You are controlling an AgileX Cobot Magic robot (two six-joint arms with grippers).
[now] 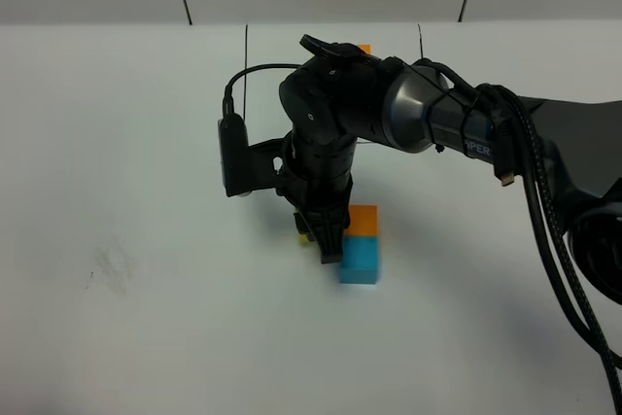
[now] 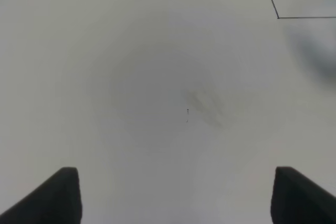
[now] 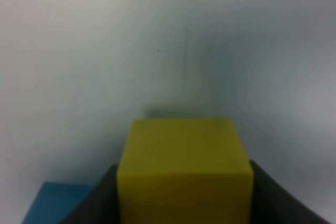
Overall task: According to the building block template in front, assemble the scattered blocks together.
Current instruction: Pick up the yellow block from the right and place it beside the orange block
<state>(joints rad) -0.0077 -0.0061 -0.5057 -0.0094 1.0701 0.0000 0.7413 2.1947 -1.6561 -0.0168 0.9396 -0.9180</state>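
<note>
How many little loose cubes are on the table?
3. The orange cube and blue cube sit touching, mid-table. The yellow cube is between the right pincer's fingers, left of them. The arm may hide others.

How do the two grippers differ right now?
The right gripper is shut on the yellow block; the left gripper is open and holds nothing. The right gripper works beside the blue block; the left gripper hangs over bare table. Both have dark fingers.
</note>
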